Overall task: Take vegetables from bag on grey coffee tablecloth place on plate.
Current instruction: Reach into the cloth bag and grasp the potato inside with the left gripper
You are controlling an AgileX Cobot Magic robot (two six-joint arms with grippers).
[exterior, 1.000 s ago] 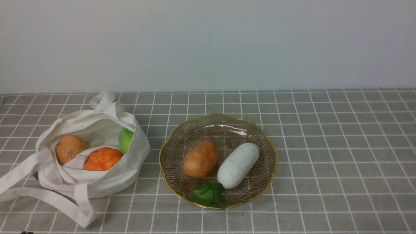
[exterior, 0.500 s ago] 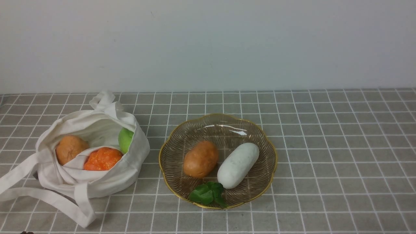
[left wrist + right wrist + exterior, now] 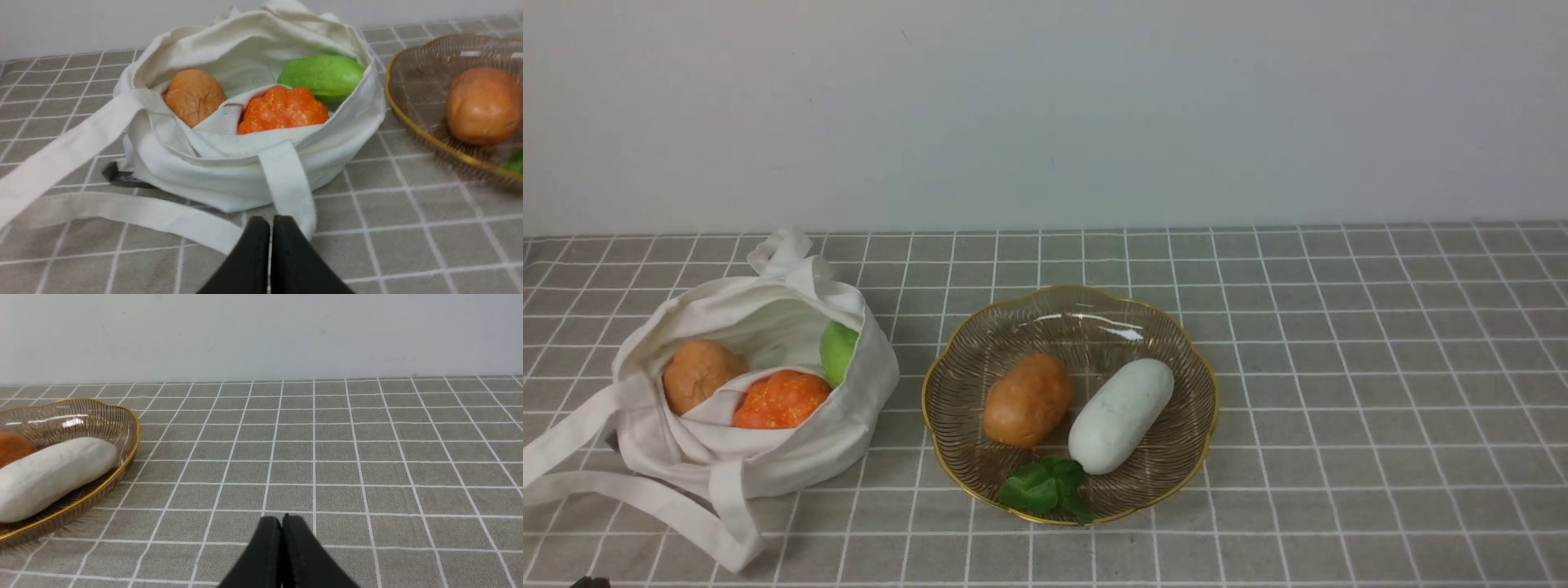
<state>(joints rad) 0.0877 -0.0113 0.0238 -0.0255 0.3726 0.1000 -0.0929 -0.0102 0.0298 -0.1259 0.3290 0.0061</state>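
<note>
Resting at the left of the front view, the bag (image 3: 792, 457) lies slumped on the grey checked tablecloth (image 3: 1380, 367), its mouth open toward the camera. 3 vegetables show inside: a brown potato (image 3: 698, 374) at the left of the opening, an orange pumpkin (image 3: 783, 398) just beside it, and a green cucumber (image 3: 838, 351) against the right wall. A fold of cloth partly covers the potato and pumpkin. The plate (image 3: 1094, 306) sits at the centre of the frame, near the bag but apart from it. It holds a second potato (image 3: 1027, 400), a white gourd (image 3: 1121, 415) and green leaves (image 3: 1045, 487).

At the bottom centre of the left wrist view, the left gripper (image 3: 270, 222) is clenched on nothing, just short of a strap (image 3: 288, 183) running down the bag's front. The right gripper (image 3: 282, 522) is likewise pressed together and empty, over bare cloth, with the plate at the left edge of its view.

With 1 task vegetable apparently delivered and 3 left, the step in hand looks like the approach for the next pick. That move calls for the left jaws to spread, clear the bag's near rim and strap, and come down on the pumpkin, the most exposed piece. The loose fold could get pinched along with it.
</note>
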